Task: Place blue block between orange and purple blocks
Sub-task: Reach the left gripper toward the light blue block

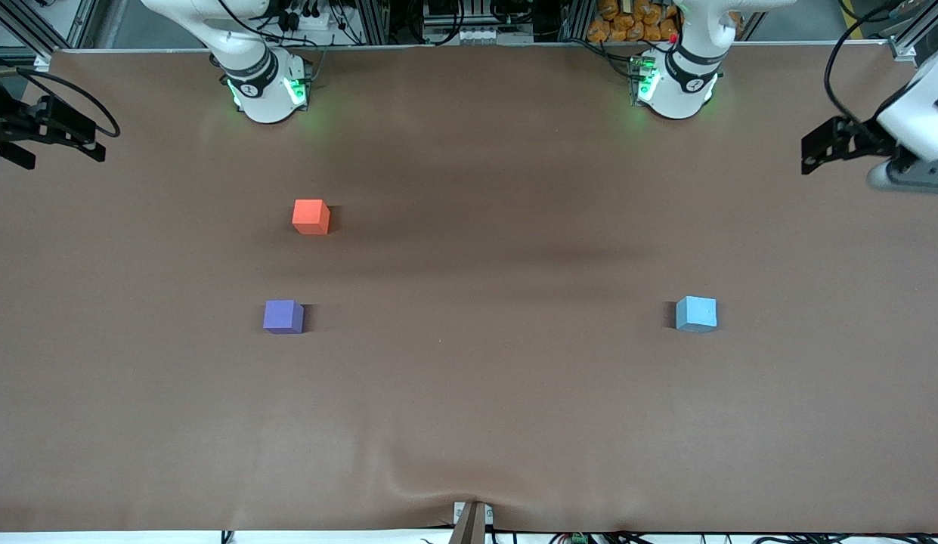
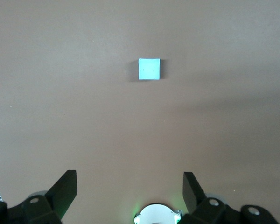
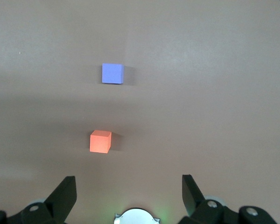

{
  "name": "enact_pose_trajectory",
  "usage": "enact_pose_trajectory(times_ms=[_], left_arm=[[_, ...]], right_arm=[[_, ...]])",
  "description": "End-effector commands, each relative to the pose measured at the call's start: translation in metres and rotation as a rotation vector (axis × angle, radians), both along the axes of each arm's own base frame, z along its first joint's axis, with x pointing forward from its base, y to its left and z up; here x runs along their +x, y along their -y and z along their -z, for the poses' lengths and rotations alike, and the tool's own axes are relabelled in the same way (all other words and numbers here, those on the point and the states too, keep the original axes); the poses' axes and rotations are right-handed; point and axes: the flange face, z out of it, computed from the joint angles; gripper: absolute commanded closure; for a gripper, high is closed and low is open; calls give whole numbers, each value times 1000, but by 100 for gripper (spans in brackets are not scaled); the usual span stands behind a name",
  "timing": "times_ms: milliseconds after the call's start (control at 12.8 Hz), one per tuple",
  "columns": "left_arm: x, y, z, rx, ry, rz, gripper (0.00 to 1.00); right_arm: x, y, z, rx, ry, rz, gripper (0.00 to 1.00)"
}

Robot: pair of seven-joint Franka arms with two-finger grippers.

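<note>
Left tool [image 2: 129,189] hangs over the brown bench [image 2: 60,107] with its fingers [image 2: 65,189] spread wide, nothing held. Blue block [image 2: 149,69] sits alone, well clear.

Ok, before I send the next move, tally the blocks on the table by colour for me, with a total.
Blue block: 1
Orange block: 1
Purple block: 1
Total: 3 blocks, all apart from each other on the table, none held by either gripper.
</note>
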Motion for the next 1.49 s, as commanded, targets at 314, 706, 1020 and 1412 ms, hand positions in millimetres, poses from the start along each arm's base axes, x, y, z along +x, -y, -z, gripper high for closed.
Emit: enact_pose_trajectory(times_ms=[314, 706, 1020, 1412], left_arm=[[30, -5, 95, -48, -82, -37, 0], [28, -9, 215, -52, -7, -37, 0], [9, -11, 298, -62, 76, -33, 0], [26, -8, 350, -74, 116, -33, 0]], right_arm=[[-5, 8, -2, -16, -30, 7, 0], [-5, 9, -2, -15, -29, 8, 0], [-5, 11, -1, -13, -35, 6, 0], [-6, 11, -1, -13, -38, 5, 0]])
